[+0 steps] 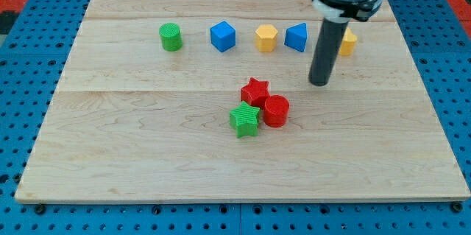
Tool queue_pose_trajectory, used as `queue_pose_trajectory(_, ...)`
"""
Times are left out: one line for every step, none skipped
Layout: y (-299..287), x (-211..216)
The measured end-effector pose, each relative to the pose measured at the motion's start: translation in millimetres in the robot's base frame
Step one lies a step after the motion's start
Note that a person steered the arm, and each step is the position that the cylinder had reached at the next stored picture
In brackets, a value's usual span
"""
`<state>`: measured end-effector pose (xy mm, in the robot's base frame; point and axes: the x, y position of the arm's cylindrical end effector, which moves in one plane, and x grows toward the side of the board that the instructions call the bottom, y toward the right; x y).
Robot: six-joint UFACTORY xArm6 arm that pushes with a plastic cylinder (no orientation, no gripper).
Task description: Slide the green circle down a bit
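The green circle [171, 37] stands near the view's top left of the wooden board [147, 154]. My tip [320, 84] is far to its right, right of the board's middle, touching no block. The tip sits below the blue triangular block [296, 37] and a yellow block [347, 42] that the rod partly hides. The tip is up and to the right of the red star [255, 91].
A blue cube [222, 36] and a yellow pentagon-like block [266, 38] stand in the top row between the green circle and the blue triangular block. A red cylinder [277, 110] and a green star [245, 120] cluster with the red star near the board's middle.
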<state>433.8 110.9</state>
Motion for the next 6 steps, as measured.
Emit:
queue_pose_trajectory(-55.9, 2.0)
queue_pose_trajectory(-113.0, 2.9)
queue_pose_trajectory(-115.3, -22.5)
queue_pose_trajectory(-173.0, -36.6)
queue_pose_trajectory(-258.5, -46.7)
queue_pose_trajectory(-270.1, -129.3)
